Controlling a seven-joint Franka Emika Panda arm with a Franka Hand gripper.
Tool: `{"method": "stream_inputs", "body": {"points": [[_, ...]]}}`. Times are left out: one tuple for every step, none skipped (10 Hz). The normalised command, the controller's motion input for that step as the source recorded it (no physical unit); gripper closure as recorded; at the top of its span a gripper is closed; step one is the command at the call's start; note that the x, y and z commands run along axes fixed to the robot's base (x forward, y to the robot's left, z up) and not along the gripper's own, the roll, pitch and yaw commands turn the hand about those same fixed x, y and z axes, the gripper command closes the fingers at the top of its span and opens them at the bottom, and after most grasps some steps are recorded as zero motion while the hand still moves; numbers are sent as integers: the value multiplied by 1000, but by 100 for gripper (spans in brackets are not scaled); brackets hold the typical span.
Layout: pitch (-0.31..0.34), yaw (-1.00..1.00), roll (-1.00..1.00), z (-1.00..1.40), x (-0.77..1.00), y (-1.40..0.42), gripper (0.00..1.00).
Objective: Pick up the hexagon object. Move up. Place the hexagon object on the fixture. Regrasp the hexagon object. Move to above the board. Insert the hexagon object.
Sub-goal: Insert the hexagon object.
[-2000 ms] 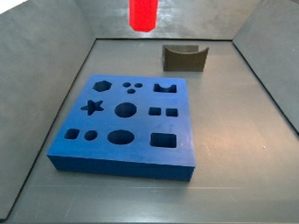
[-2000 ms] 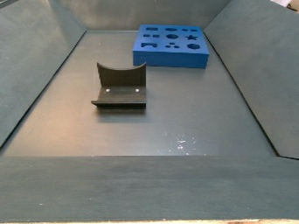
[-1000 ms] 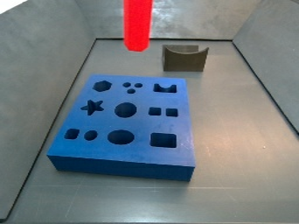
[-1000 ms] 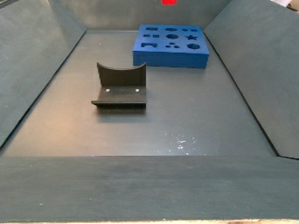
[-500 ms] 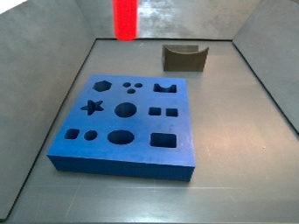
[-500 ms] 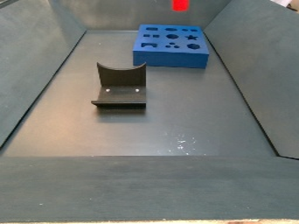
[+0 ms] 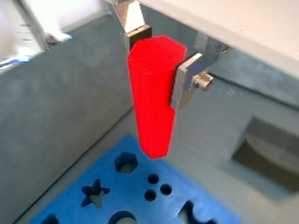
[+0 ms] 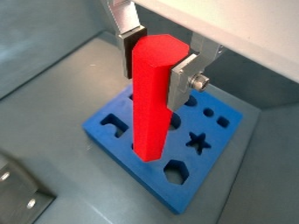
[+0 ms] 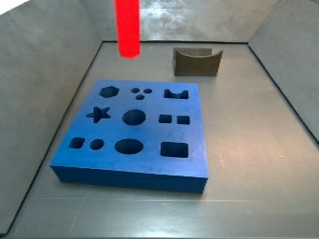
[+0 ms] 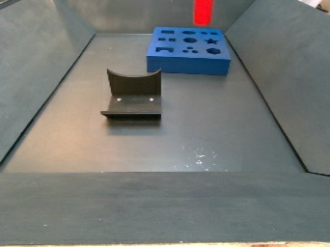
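Observation:
The gripper (image 7: 160,57) is shut on the upper end of the hexagon object (image 7: 152,96), a bright red peg that hangs upright. Both show in the other wrist view too: the gripper (image 8: 156,63) and the peg (image 8: 156,101). The silver fingers (image 8: 184,80) press on opposite flats. The blue board (image 8: 122,144) lies below the peg, and its hexagon hole (image 8: 176,172) is just beside the peg's lower tip. In both side views only the peg (image 9: 127,28) (image 10: 203,12) shows, high over the board's (image 9: 149,133) (image 10: 191,60) far part. The gripper itself is out of frame there.
The dark fixture (image 9: 196,62) (image 10: 131,95) stands on the grey floor away from the board; it also shows in both wrist views (image 7: 268,144) (image 8: 17,194). Grey sloping walls (image 9: 50,103) close in the workspace on all sides.
The peg has moved sideways, away from above the fixture and towards the board's hexagon-hole end, and now hangs a little lower. The board and the fixture have not moved.

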Motion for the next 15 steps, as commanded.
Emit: {"method": "stream_inputs", "body": {"points": [[0, 0, 0, -57, 0, 0, 100], [-10, -114, -11, -626, -300, -214, 100], [-40, -180, -63, -626, -631, -320, 100], [0, 0, -29, 0, 0, 0, 100], [-20, -20, 0, -183, -23, 0, 100], [0, -1000, -9, -317, 0, 0, 100], [0, -843, -27, -77, 0, 0, 100], [3, 0, 0, 0, -60, 0, 100], [13, -111, 0, -417, -357, 0, 100], [-100, -237, -101, -694, -749, -60, 100], [-21, -11, -56, -89, -114, 0, 100], [0, 0, 0, 0, -37, 0, 100], [-86, -491, -26, -534, -120, -169, 100], [-63, -651, -59, -323, 0, -74, 100], [0, 0, 0, -37, 0, 0, 100]]}}
